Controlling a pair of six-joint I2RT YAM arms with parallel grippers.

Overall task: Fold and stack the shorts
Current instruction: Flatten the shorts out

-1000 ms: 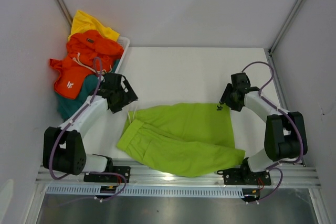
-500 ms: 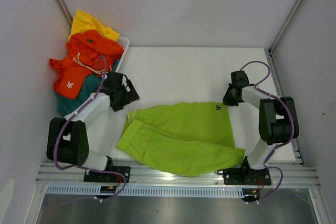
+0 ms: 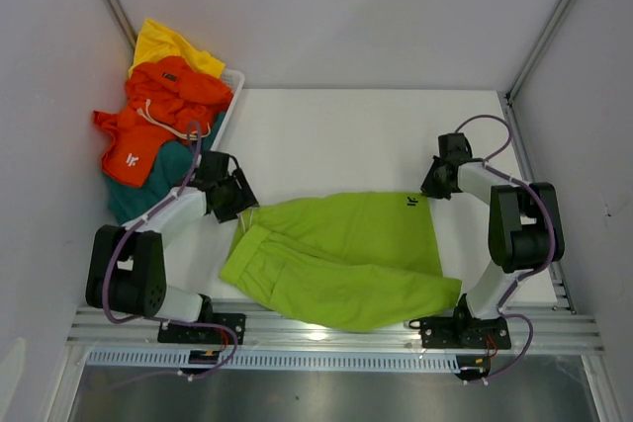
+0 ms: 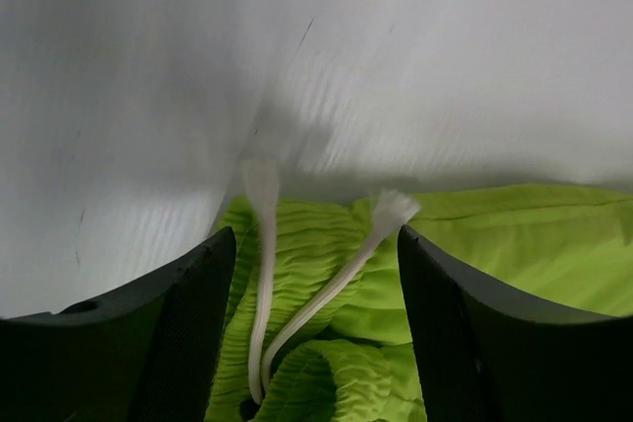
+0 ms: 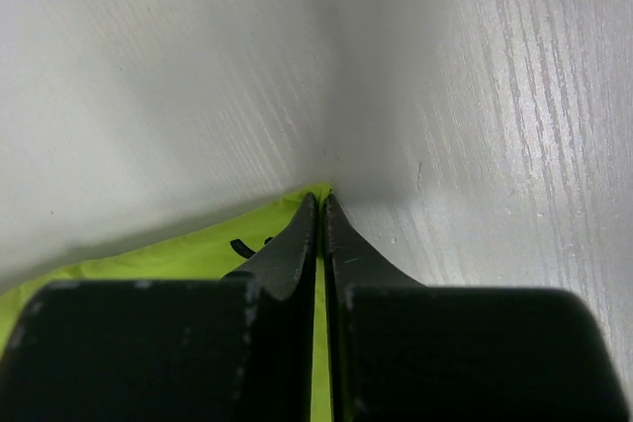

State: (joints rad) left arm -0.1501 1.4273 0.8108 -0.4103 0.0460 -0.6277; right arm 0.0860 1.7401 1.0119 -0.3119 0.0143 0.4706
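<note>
Lime green shorts [image 3: 346, 254] lie spread flat on the white table near the front edge. My left gripper [image 3: 240, 207] is at their left waistband corner. In the left wrist view this gripper [image 4: 315, 244] stands open, its jaws either side of the gathered waistband [image 4: 297, 363] and two white drawstrings [image 4: 262, 274]. My right gripper [image 3: 427, 193] is at the shorts' far right corner. Seen from the right wrist, that gripper [image 5: 322, 201] is shut on the lime green corner [image 5: 158, 259], a thin strip of cloth between the fingers. Orange shorts [image 3: 163, 106], yellow shorts [image 3: 163, 42] and teal shorts [image 3: 134, 195] are piled at the back left.
A white mesh basket [image 3: 234, 81] holds the pile at the table's left edge. Walls close in on both sides. A metal rail [image 3: 336, 328] with the arm bases runs along the near edge.
My left gripper has dropped toward me onto the waistband corner and its jaws have narrowed. My right gripper has closed on the shorts' far right corner.
</note>
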